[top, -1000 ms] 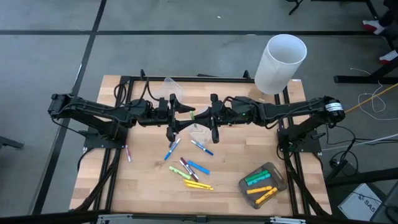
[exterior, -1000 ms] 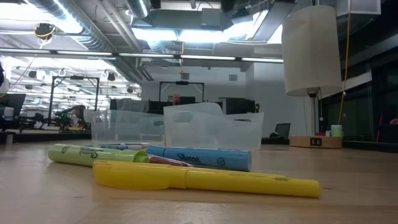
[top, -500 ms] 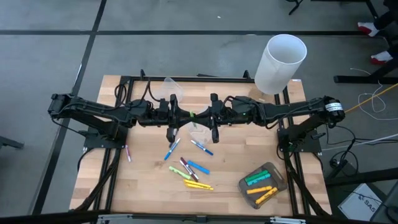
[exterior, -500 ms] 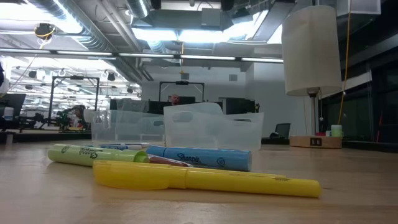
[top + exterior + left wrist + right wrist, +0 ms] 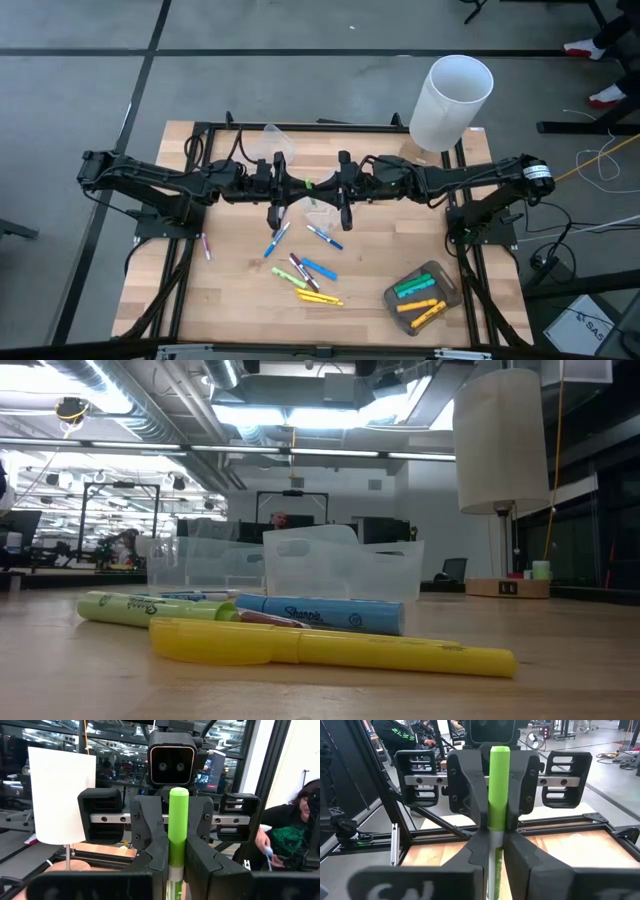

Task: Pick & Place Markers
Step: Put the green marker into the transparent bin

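Observation:
Above the table's middle, my left gripper [image 5: 297,187] and my right gripper [image 5: 323,186] face each other, level, both shut on one green marker [image 5: 309,185]. The left wrist view shows the right gripper [image 5: 177,862] head-on, and the right wrist view shows the left gripper [image 5: 496,837] the same way. Several loose markers [image 5: 305,275] lie flat on the wood below, among them a yellow marker [image 5: 330,648] and a blue marker [image 5: 320,613]. My left gripper pinches the green marker's side between its two fingers. It comes level from the table's left, fingers across the marker. The marker is upright and clear of the table. My right gripper pinches the marker's side between its two fingers. It comes level from the table's right, fingers lying across the marker. The marker is between the two grippers, off the table.
A grey tray [image 5: 440,275] at the front right holds green and yellow markers. Clear plastic tubs [image 5: 340,565] stand near the table's middle and far edge. A tall white bin [image 5: 450,100] stands at the far right corner. A lone purple marker [image 5: 206,245] lies at the left.
My left gripper has shut on the green marker's side, opposite my right gripper. Both arms have kept their place and the marker has stayed upright between them.

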Controlling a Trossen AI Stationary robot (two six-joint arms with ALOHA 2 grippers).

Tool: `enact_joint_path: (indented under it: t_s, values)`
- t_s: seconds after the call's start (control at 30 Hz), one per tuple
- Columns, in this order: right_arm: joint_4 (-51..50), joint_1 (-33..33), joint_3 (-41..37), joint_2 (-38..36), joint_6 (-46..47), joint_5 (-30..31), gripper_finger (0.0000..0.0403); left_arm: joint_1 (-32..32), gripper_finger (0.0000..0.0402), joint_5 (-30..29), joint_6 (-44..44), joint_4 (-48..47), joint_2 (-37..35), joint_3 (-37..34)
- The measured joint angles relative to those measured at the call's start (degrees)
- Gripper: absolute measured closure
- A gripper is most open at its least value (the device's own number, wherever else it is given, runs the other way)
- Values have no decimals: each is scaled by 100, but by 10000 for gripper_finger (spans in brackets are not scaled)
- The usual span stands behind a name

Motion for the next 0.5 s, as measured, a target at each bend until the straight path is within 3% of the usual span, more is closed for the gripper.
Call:
enact_joint_path:
  t_s: [0.5]
  values:
    - [-11, 0, -4, 0, 174, -94, 267, 0, 367, -15, 55, -2, 0, -3]
